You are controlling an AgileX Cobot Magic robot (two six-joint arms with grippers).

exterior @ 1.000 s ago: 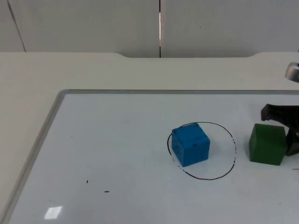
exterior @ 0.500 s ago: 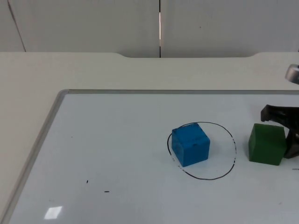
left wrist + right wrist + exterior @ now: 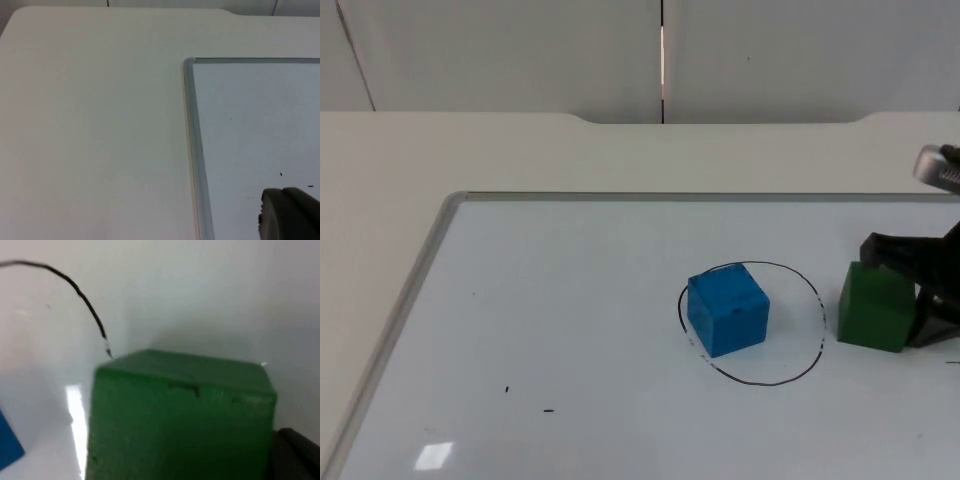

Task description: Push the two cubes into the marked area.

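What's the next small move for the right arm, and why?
Probably keep pushing the green cube toward the drawn circle. The right gripper sits behind the cube, which is just outside the line, while the blue cube is already inside. The left gripper waits by the board's edge.

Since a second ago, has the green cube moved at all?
Yes. The green cube has slid toward the drawn circle, nearly touching its line now, with the right gripper behind it. The blue cube sits inside the circle.

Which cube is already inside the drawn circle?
The blue cube sits inside the black circle. The green cube is just outside its line, against the right gripper.
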